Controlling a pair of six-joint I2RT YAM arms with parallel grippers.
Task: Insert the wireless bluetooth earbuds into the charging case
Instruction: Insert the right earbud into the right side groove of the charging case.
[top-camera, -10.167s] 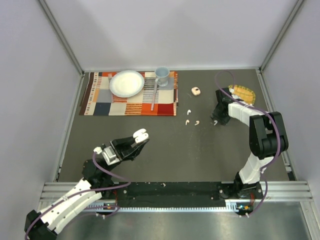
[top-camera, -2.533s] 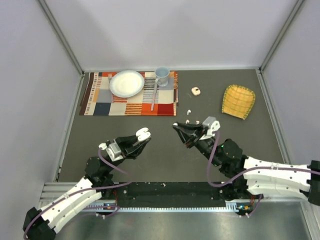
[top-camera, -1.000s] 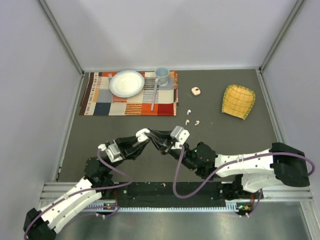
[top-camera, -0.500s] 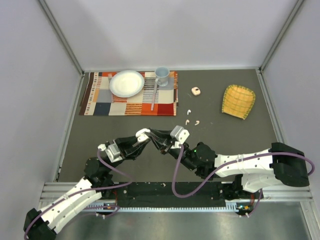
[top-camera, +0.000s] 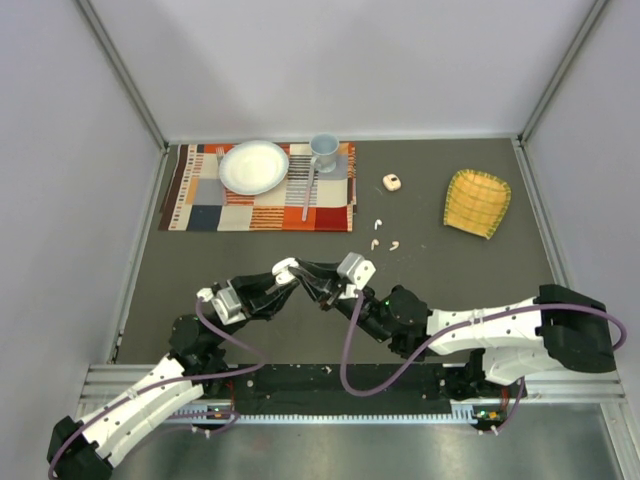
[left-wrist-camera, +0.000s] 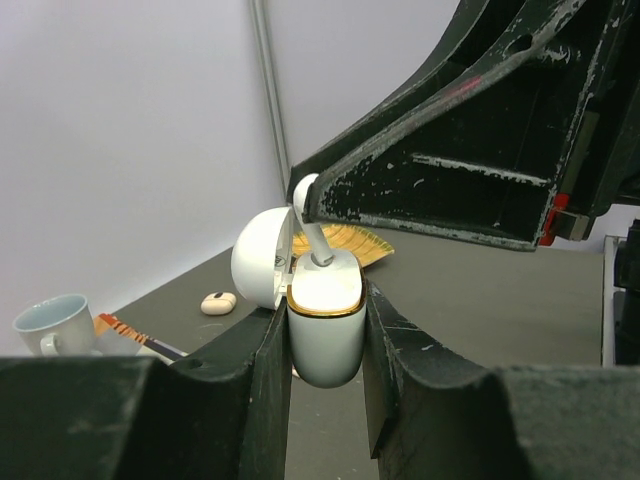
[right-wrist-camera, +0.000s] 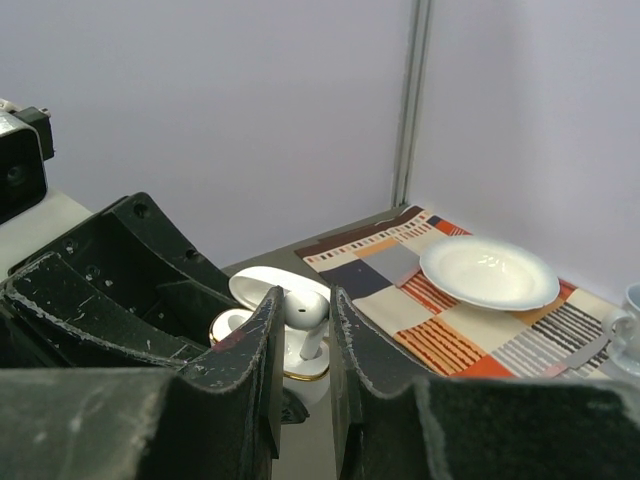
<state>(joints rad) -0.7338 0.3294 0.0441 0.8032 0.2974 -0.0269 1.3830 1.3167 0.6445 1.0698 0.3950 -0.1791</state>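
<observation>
Right now, your left tool (left-wrist-camera: 325, 348) is clamped on the small rounded white charging case with a gold rim (left-wrist-camera: 325, 300). One finger presses each side of its body, and the case sits upright with its domed lid (left-wrist-camera: 260, 262) swung open. Your right tool (right-wrist-camera: 303, 300) meets it from the opposite side, its fingers nearly closed and pinching a white comma-shaped plastic earbud (right-wrist-camera: 306, 314). The earbud's stem points down onto the open top of the case, while its head stands above the gold rim. How deep the stem sits, you cannot tell.

Both tools meet over the near middle of the dark grey table (top-camera: 470, 290). Farther back, three more small white earbuds (top-camera: 378, 224) (top-camera: 374, 243) (top-camera: 395, 244) lie loose on the table, close together. Beyond them rests a second small cream case (top-camera: 392, 181), and to its right a yellow woven basket (top-camera: 477, 202). At the back left, a checked orange and grey placemat (top-camera: 200, 212) carries a white plate (top-camera: 253, 166), a pale blue cup (top-camera: 323, 150) and a utensil (top-camera: 309, 190).
</observation>
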